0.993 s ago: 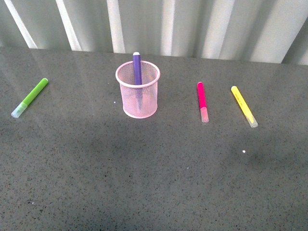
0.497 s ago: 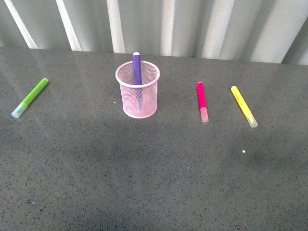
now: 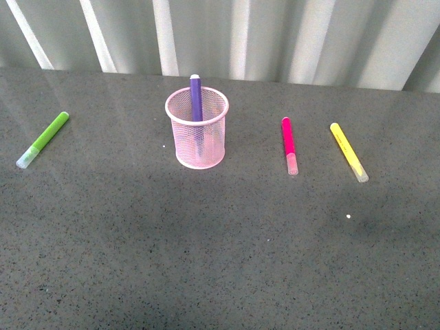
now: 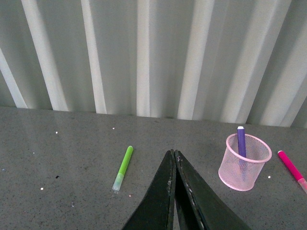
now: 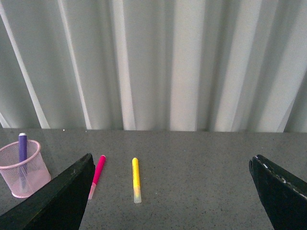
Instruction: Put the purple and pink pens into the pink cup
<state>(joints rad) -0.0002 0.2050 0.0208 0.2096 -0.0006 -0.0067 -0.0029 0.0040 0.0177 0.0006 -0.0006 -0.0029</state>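
The pink cup (image 3: 196,137) stands upright on the dark table, left of centre. The purple pen (image 3: 196,98) stands inside it, its top above the rim. The pink pen (image 3: 289,144) lies flat on the table to the cup's right, pale cap toward me. Neither arm shows in the front view. In the left wrist view my left gripper (image 4: 172,154) is shut and empty, with the cup (image 4: 243,163) and purple pen (image 4: 241,142) beyond it. In the right wrist view my right gripper (image 5: 172,165) is open wide and empty; the pink pen (image 5: 97,174) lies beside one finger (image 5: 67,194).
A lime green pen (image 3: 44,139) lies at the far left, and a yellow pen (image 3: 348,151) lies right of the pink pen. A pale corrugated wall (image 3: 275,34) runs behind the table's far edge.
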